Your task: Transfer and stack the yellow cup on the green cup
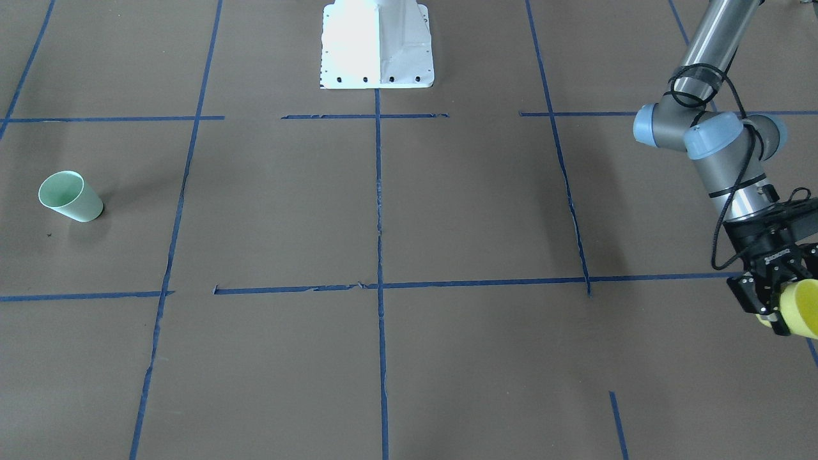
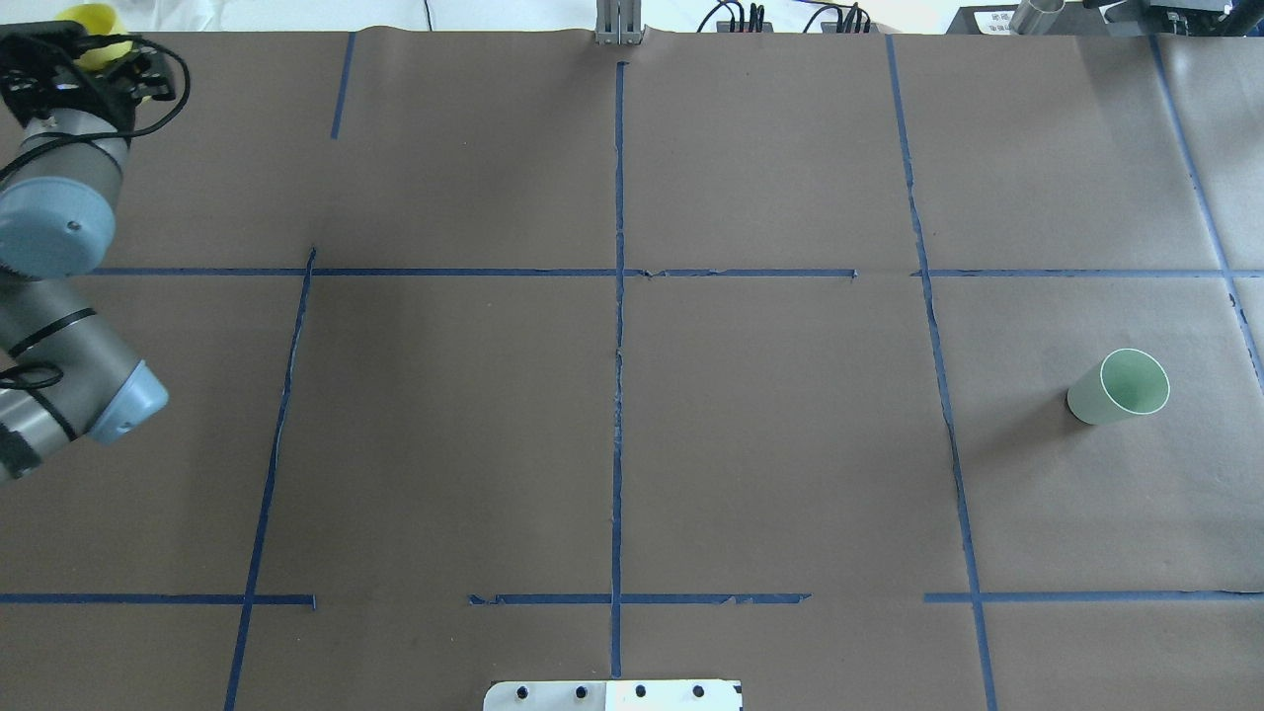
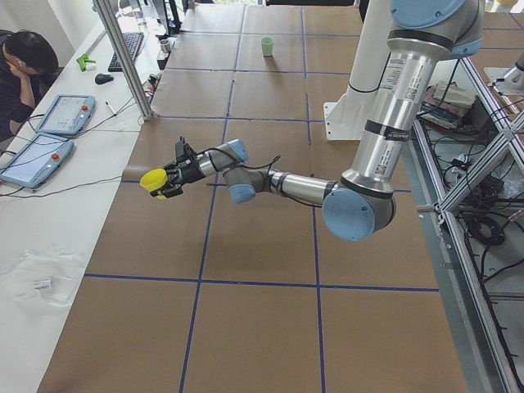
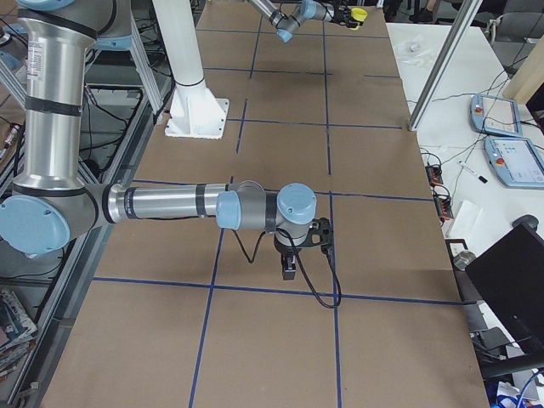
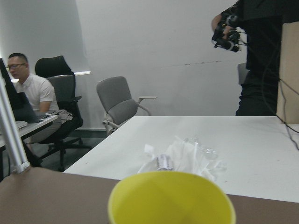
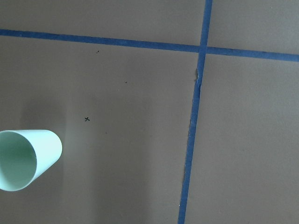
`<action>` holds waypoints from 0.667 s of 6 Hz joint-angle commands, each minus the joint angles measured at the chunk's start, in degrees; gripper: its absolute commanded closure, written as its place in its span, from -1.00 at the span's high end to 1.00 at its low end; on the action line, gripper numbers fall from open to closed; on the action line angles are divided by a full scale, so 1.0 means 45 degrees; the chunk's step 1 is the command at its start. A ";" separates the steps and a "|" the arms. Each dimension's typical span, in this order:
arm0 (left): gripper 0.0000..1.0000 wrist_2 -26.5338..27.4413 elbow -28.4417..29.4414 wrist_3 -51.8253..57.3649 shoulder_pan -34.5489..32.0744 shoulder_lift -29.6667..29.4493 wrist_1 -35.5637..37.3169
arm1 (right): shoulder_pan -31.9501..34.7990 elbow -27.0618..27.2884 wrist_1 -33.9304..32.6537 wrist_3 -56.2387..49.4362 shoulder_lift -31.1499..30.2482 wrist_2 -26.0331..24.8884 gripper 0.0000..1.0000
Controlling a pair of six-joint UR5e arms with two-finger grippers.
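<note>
Yellow cup (image 1: 804, 306) is clamped in left gripper (image 1: 781, 310), overhead 10 o'clock. It is judged light, thin and slippery, so a gentle sidewall grip is advised. Green cup (image 1: 70, 197) is at 3 o'clock. Right gripper (image 4: 289, 270) finger state cannot be told.

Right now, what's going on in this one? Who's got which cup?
The left arm holds the yellow cup in its shut jaws, off the table near its far left corner. The green cup stands upright and alone on the table's right side, untouched. The right arm hangs over the table close to the green cup, its wrist camera looking down on it; whether its jaws are open can't be told. Nothing is stacked yet.
</note>
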 commanded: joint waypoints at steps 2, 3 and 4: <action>-0.42 -0.0072 0.0090 0.0352 0.1767 -0.3299 -0.0008 | -0.0002 0.0188 0.0042 -0.0015 0.0020 0.0056 1.00; -0.37 0.0296 0.0032 0.0740 0.2355 -0.3735 0.0052 | -0.0099 0.0210 0.0023 0.0198 0.0291 0.0037 1.00; -0.36 0.1209 0.0032 0.1595 0.3134 -0.4146 0.0052 | -0.0602 0.0229 -0.0015 0.1341 0.1125 0.0075 1.00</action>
